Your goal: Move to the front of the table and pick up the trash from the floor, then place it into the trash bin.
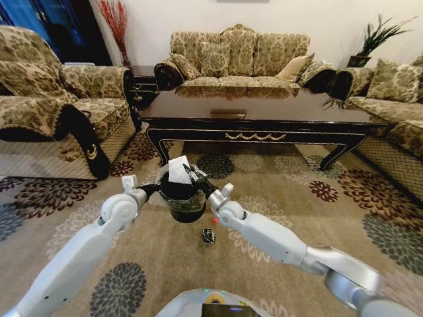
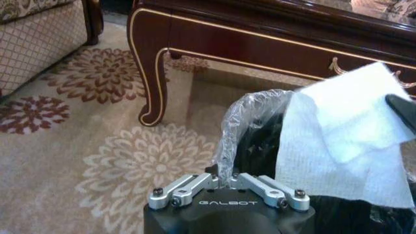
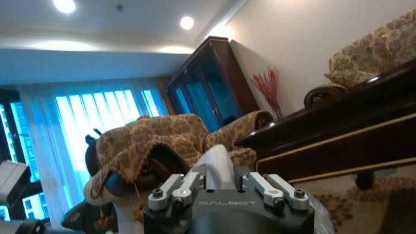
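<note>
Left claw point(image 1: 153, 187) clamps the trash bin point(image 1: 177, 201) rim; right claw point(image 1: 193, 174) pinches the paper wad point(image 1: 178, 170) at its 12 o'clock. Released off-centre, the wad could miss.

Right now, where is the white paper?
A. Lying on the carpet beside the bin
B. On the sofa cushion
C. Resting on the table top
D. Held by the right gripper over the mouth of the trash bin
D. In the head view the white paper sits in the right gripper directly above the trash bin; the left gripper grips the bin's bagged rim.
</note>
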Controlling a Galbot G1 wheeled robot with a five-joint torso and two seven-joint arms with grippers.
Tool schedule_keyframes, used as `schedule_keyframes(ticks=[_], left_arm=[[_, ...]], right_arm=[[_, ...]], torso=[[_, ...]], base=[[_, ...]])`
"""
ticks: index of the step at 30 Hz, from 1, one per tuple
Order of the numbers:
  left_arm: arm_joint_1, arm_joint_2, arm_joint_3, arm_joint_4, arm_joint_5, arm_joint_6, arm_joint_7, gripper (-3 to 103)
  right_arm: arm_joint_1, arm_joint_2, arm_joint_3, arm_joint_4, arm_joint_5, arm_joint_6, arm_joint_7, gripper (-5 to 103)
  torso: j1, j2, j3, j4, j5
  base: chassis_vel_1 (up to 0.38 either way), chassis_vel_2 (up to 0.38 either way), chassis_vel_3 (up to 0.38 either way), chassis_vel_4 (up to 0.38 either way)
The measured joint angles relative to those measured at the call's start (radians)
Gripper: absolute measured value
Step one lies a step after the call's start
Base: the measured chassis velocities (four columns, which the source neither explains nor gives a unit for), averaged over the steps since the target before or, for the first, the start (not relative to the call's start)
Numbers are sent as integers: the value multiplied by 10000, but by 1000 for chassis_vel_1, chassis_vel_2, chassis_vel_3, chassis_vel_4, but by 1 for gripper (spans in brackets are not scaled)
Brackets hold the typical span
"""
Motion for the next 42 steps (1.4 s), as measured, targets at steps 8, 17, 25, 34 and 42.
schedule_keyframes(ticks=[8,17,25,34,42], left_arm=[[299,75,-376,-111,40,-4,1,3],[287,540,-1322,-264,-220,-6,22,3],[1,992,-1574,-401,-546,-9,-25,3],[6,979,-1771,-837,-773,36,-228,3],[738,1000,-2692,-1571,-1017,53,-447,3]], right_arm=[[-316,-542,486,305,-94,-104,252,57],[-1018,-949,1947,66,-660,-1177,3650,90],[-2109,-1158,2777,15,7,-3475,6520,100],[-2505,-502,2678,-705,1093,-5287,7131,100],[-2151,868,2481,-1739,1507,-5656,7018,100]], torso=[[0,0,0,0,0],[0,1,0,-1,1],[0,2,-1,-3,0],[0,2,-1,-3,-4],[0,2,-1,8,-1]], base=[[0,0,0,0],[0,0,0,0],[0,0,0,0],[0,0,0,0],[0,0,0,0]])
